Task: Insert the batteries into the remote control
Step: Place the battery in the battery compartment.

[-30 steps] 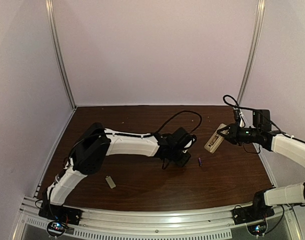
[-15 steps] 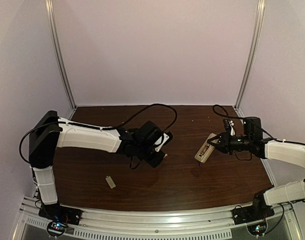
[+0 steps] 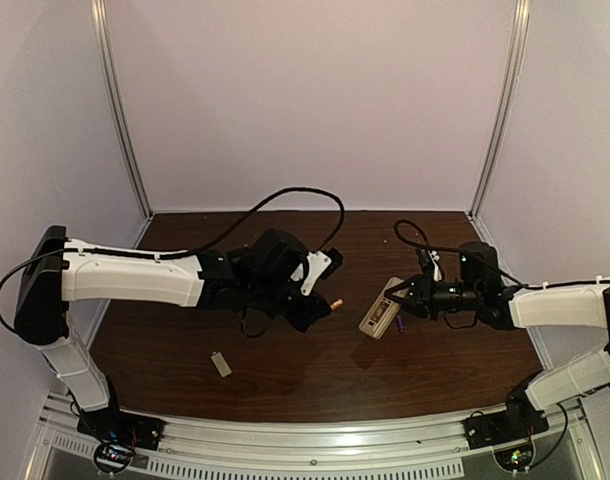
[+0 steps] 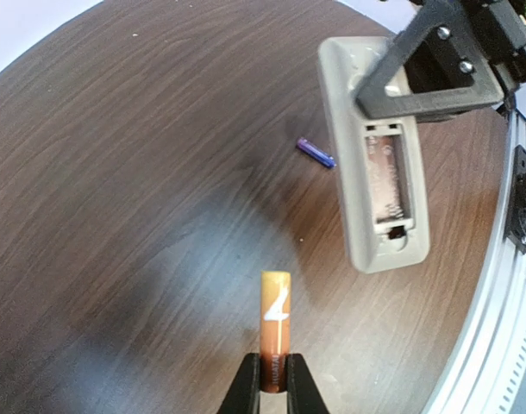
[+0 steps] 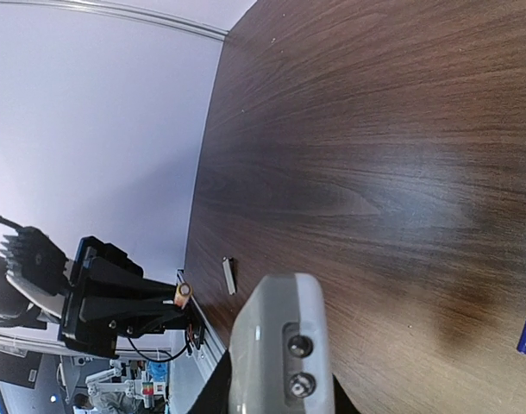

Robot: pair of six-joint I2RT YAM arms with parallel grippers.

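My left gripper (image 4: pixel 274 366) is shut on the lower end of an orange battery (image 4: pixel 276 319) and holds it above the table; it also shows in the top view (image 3: pixel 336 302). My right gripper (image 5: pixel 276 397) is shut on the remote control (image 5: pixel 280 345) and holds it off the table. In the left wrist view the remote's (image 4: pixel 375 164) beige-grey back faces the camera, and its open battery bay (image 4: pixel 388 177) looks empty. The battery tip is a short way left of the remote (image 3: pixel 380 315). A small purple cylinder (image 4: pixel 316 153) lies on the table beside the remote.
The small flat grey cover piece (image 3: pixel 220 364) lies on the brown table at the near left; it also shows in the right wrist view (image 5: pixel 229 276). A metal rail (image 3: pixel 315 445) runs along the near edge. Pale walls enclose the back and sides.
My right gripper has carried the remote left and nearer, toward the table's middle. My left arm has swung its elbow out to the left, and its gripper now holds the orange battery up beside the remote.
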